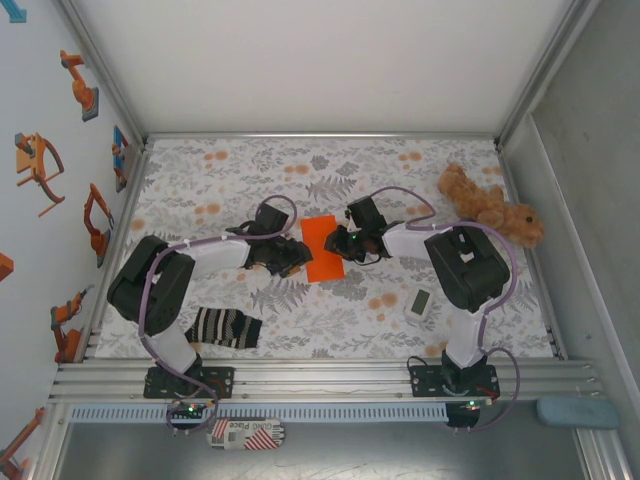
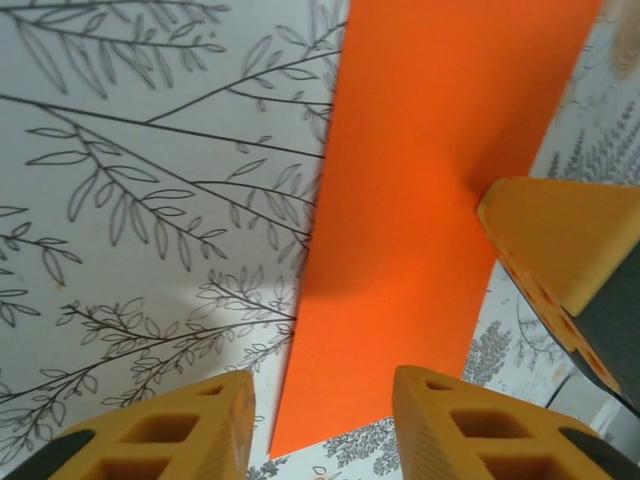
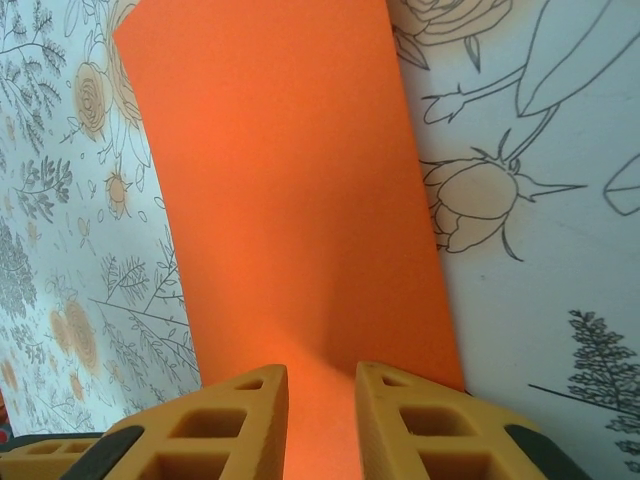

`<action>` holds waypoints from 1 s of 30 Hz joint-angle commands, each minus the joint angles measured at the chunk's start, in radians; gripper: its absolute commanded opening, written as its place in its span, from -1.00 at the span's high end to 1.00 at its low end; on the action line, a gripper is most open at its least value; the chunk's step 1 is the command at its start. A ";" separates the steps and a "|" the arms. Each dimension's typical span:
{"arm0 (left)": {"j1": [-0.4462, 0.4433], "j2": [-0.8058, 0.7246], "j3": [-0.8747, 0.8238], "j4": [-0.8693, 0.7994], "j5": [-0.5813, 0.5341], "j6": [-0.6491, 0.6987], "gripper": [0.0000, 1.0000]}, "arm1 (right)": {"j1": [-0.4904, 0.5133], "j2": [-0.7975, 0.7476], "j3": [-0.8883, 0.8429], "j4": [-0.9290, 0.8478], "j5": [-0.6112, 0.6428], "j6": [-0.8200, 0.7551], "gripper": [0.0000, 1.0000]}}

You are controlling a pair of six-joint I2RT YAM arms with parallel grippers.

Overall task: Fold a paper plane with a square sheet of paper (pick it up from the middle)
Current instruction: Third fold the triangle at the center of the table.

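The square sheet of paper (image 1: pixel 322 248) is bright orange and lies on the floral tablecloth mid-table, between both grippers. My left gripper (image 1: pixel 296 256) sits at its left edge. In the left wrist view the left gripper (image 2: pixel 322 380) is open, its yellow fingers wide apart, straddling the near corner of the paper (image 2: pixel 420 200). My right gripper (image 1: pixel 336 243) is at the sheet's right edge. Seen from the right wrist, the right gripper (image 3: pixel 322 372) stands open by a narrow gap, its fingers down on the paper (image 3: pixel 280 180). A low ridge rises in the sheet between them.
A striped black-and-white sock (image 1: pixel 225 327) lies near the left arm's base. A brown plush toy (image 1: pixel 490 207) sits at the back right. A small white device (image 1: pixel 420 303) rests by the right arm. Metal rails edge the table.
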 commanded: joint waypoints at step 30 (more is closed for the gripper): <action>0.002 0.070 0.034 -0.018 -0.003 0.005 0.31 | -0.017 -0.030 -0.057 -0.105 -0.022 -0.065 0.63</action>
